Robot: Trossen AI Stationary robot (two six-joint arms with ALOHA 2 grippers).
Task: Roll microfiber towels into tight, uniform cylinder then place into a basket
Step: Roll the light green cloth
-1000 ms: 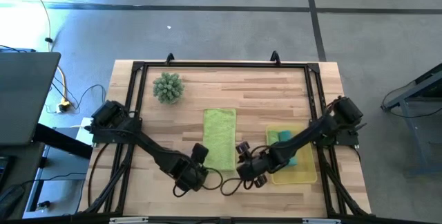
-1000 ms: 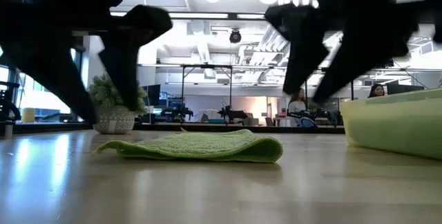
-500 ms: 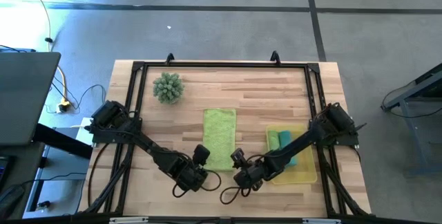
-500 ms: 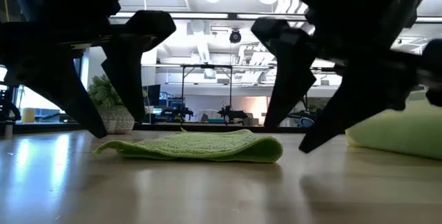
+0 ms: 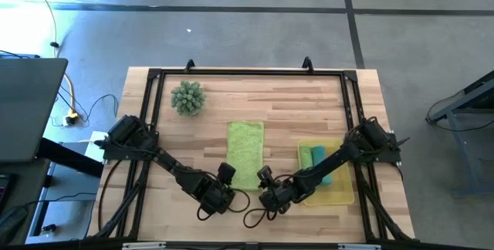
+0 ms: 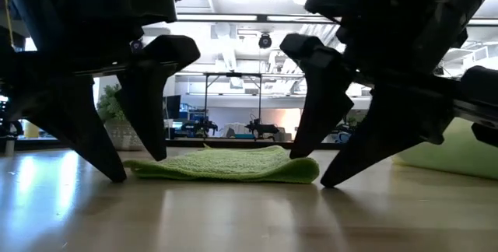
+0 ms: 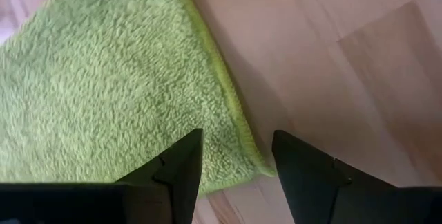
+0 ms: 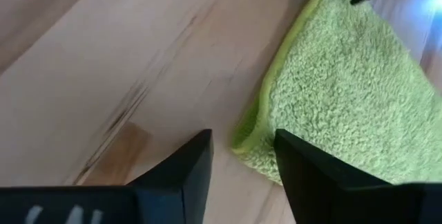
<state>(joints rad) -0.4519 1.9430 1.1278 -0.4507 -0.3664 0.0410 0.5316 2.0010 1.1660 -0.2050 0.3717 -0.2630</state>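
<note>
A lime green microfiber towel lies flat on the wooden table, its long side running from near to far. Both grippers are open and low over its near end. My left gripper straddles the towel's near left corner. My right gripper straddles the near right corner. In the low view the left fingers and the right fingers reach down to table height at the two ends of the towel. The yellow basket at the right holds a lime roll and a teal towel. My left gripper has one finger over the towel's corner and one over bare wood; whether either tip touches the cloth, I cannot tell. My right gripper stands the same way at the other near corner, and I cannot tell whether it touches.
A spiky green plant ball stands at the far left of the table. A black frame runs around the table's edge. Bare wood lies between the towel and the basket and along the near edge.
Both grippers have come down toward the towel's near end until their tips are at table height. The right one has also shifted toward the table's left and near edges, closer to the towel's corner. The towel has not moved.
</note>
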